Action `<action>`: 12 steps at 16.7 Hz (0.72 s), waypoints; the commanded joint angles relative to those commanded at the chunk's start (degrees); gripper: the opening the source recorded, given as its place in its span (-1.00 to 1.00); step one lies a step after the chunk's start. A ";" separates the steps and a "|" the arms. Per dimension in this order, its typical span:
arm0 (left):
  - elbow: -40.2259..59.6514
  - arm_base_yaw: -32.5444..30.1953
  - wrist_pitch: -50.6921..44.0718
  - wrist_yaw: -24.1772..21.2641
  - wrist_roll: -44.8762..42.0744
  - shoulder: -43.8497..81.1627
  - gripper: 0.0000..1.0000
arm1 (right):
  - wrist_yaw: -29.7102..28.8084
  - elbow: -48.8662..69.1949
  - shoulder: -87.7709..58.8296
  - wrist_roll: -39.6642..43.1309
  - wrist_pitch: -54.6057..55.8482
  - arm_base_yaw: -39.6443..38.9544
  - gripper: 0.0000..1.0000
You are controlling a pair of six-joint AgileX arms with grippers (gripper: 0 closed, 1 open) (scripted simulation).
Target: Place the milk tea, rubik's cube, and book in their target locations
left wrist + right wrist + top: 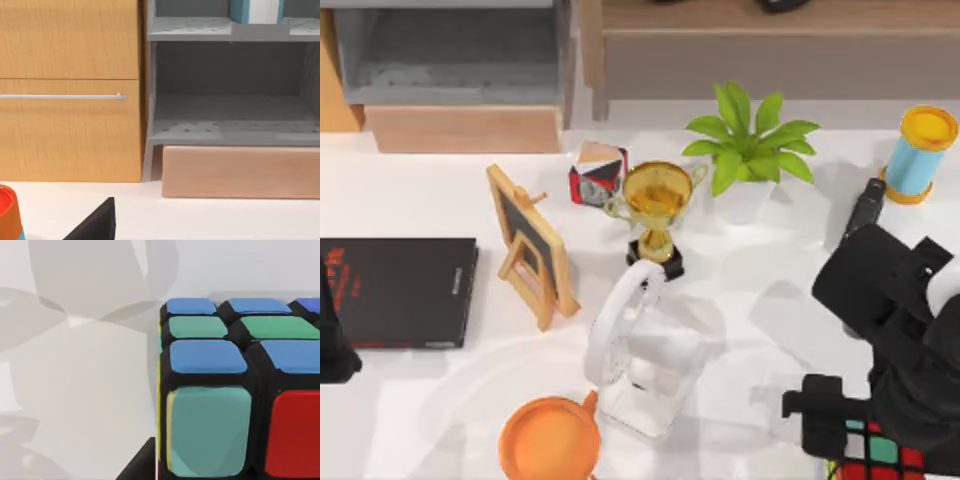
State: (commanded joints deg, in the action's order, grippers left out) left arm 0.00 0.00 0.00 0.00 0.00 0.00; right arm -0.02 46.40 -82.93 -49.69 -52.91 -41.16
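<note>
The rubik's cube (882,455) sits at the table's front right edge, black-framed with red, green and white stickers. My right gripper (855,432) hangs low directly over it, the arm covering most of the cube. In the right wrist view the cube (235,390) is very near, showing blue, green, teal and red stickers. The light blue book (254,10) with white page edges stands on the grey shelf unit's upper shelf (190,29). A light blue cup with a yellow lid (921,152), possibly the milk tea, stands at the back right. My left gripper (332,345) is parked at the left edge.
A flat black book (400,290) lies at left, with a small chalkboard easel (532,245) beside it. A faceted block (597,172), gold trophy (655,205) and potted plant (750,145) stand mid-table. A curved white object and orange pot (548,440) occupy the front.
</note>
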 joint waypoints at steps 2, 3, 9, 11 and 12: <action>0.00 0.00 0.00 0.00 0.00 0.00 1.00 | 0.00 1.41 0.74 0.03 -3.28 0.02 -1.00; 0.00 0.00 0.00 0.00 0.00 0.00 1.00 | 0.00 2.41 1.27 0.05 -4.55 0.03 -1.00; 0.00 0.00 0.00 0.00 0.00 0.00 1.00 | -0.52 3.65 1.41 0.74 -4.45 0.10 -1.00; 0.00 0.00 0.00 0.00 0.00 0.00 1.00 | -2.58 6.52 0.37 3.36 -1.52 0.37 -1.00; 0.00 0.00 0.00 0.00 0.00 0.00 1.00 | -4.09 8.59 -0.46 5.26 0.77 0.60 -1.00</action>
State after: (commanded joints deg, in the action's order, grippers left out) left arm 0.00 0.00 0.00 0.00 0.00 0.00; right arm -4.10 54.99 -83.39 -44.43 -52.14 -40.56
